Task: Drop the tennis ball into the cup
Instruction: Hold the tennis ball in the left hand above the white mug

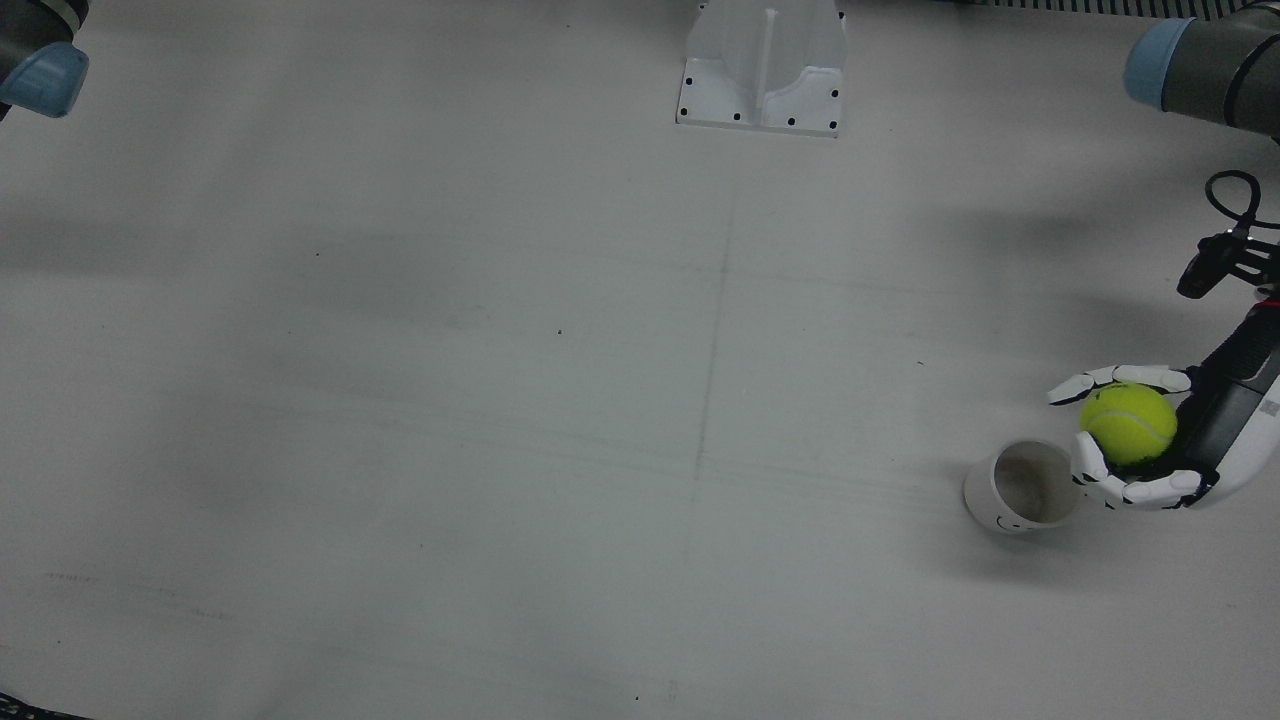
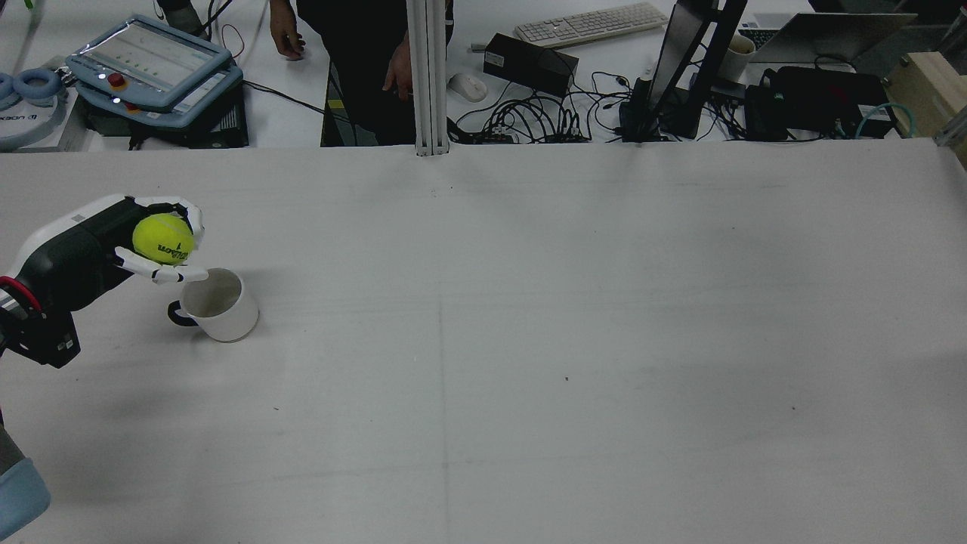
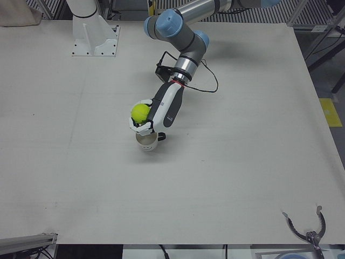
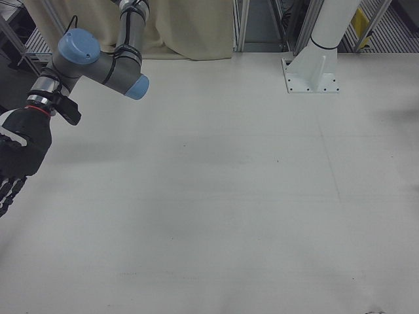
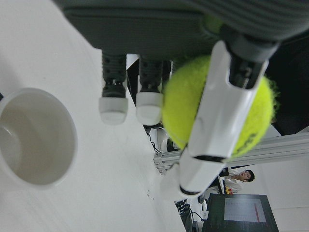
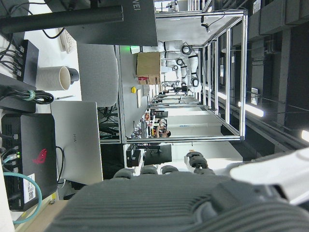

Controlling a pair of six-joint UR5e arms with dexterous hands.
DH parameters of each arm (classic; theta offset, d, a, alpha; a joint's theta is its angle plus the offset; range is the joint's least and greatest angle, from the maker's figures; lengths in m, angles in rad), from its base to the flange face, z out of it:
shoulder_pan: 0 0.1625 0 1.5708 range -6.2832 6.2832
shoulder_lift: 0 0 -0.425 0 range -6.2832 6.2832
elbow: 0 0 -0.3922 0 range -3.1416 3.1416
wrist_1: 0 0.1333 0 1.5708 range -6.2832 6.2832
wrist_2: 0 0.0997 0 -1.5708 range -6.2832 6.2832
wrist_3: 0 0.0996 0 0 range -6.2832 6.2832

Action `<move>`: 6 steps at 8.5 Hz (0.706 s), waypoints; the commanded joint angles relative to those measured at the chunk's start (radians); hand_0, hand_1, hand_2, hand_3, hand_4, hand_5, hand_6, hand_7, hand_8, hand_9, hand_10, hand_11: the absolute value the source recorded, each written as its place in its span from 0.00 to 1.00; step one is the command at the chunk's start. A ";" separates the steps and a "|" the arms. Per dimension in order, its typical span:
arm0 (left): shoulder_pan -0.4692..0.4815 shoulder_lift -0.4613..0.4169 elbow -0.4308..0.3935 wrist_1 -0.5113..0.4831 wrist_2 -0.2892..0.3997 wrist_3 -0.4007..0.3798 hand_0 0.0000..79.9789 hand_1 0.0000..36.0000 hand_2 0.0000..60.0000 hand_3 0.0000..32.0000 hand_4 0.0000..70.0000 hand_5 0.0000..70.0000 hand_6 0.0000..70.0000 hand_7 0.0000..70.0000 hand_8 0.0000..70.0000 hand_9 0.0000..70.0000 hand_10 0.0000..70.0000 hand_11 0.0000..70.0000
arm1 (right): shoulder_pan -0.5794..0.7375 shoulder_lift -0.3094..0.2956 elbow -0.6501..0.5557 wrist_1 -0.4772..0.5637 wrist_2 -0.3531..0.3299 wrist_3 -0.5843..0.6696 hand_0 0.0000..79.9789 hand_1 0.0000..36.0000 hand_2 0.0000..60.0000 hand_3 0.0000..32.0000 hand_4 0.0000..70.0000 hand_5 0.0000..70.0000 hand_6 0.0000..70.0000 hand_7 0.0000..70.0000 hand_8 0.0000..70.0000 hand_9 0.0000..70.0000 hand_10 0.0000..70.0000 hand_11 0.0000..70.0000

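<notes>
So, roughly halfway by my read: the tennis ball (image 1: 1129, 423) is picked up and carried to the cup (image 1: 1020, 486), but not yet released. Left hand (image 1: 1140, 440) is closed round the ball, fingers (image 1: 1110, 377) wrapped over its sides w/ the ball seated against the palm. Ball sits above table level, not touching the cup as far as I can tell.

Position, front view: ball is at about 2 o'clock from the cup mouth, just beside the rim, not over the opening. Rear view agrees: ball (image 2: 163, 239) lies at about 10–11 o'clock from the cup (image 2: 217, 304), w/ one finger reaching near the rim. Left-front view puts the ball (image 3: 140, 112) nearly above the cup (image 3: 146, 141), but that's prob. perspective.

Left to do (judgement): shift the hand a bit toward the cup centre, open fingers, let the ball fall. Risk: release now and it likely clips the rim or lands on the table (image 1: 500, 400).

Orientation: cup stands upright, mouth up, long axis vertical; inside looks empty. Its dark handle (image 2: 178, 315) points at about 8–9 o'clock in the rear view, toward the robot's left arm. Ball is round, so no long axis; printed logo faces the rear cam.

Right hand (image 4: 16, 157): far off at the other side, nowhere near the cup; fingers hang extended, holding nothing visible, though partly cut off at the frame edge.
</notes>
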 commanded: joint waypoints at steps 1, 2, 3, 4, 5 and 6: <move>0.003 -0.028 0.061 -0.009 0.001 -0.001 0.84 1.00 1.00 0.00 1.00 0.62 1.00 1.00 1.00 1.00 0.81 1.00 | 0.000 0.000 0.000 0.000 0.000 0.000 0.00 0.00 0.00 0.00 0.00 0.00 0.00 0.00 0.00 0.00 0.00 0.00; 0.003 -0.028 0.055 -0.007 0.002 -0.004 0.83 1.00 1.00 0.00 1.00 0.77 1.00 1.00 1.00 1.00 0.80 1.00 | 0.000 0.000 0.000 0.000 0.000 0.000 0.00 0.00 0.00 0.00 0.00 0.00 0.00 0.00 0.00 0.00 0.00 0.00; 0.001 -0.027 0.048 0.002 0.002 -0.006 0.83 1.00 1.00 0.00 1.00 0.98 1.00 1.00 1.00 1.00 0.80 1.00 | 0.000 0.000 0.000 0.000 0.000 0.000 0.00 0.00 0.00 0.00 0.00 0.00 0.00 0.00 0.00 0.00 0.00 0.00; 0.000 -0.021 0.046 -0.021 0.004 -0.008 0.81 1.00 1.00 0.00 1.00 0.70 1.00 1.00 1.00 1.00 0.79 1.00 | 0.000 0.000 0.000 0.000 0.000 0.000 0.00 0.00 0.00 0.00 0.00 0.00 0.00 0.00 0.00 0.00 0.00 0.00; -0.002 -0.020 0.041 -0.032 0.008 -0.009 0.79 1.00 1.00 0.00 0.99 0.86 1.00 1.00 1.00 1.00 0.75 1.00 | 0.000 0.000 0.000 0.000 0.000 0.000 0.00 0.00 0.00 0.00 0.00 0.00 0.00 0.00 0.00 0.00 0.00 0.00; -0.003 -0.019 0.032 -0.041 0.010 -0.008 0.83 1.00 1.00 0.00 0.76 0.67 0.92 1.00 0.86 1.00 0.55 0.80 | 0.000 0.000 0.000 0.000 0.000 0.000 0.00 0.00 0.00 0.00 0.00 0.00 0.00 0.00 0.00 0.00 0.00 0.00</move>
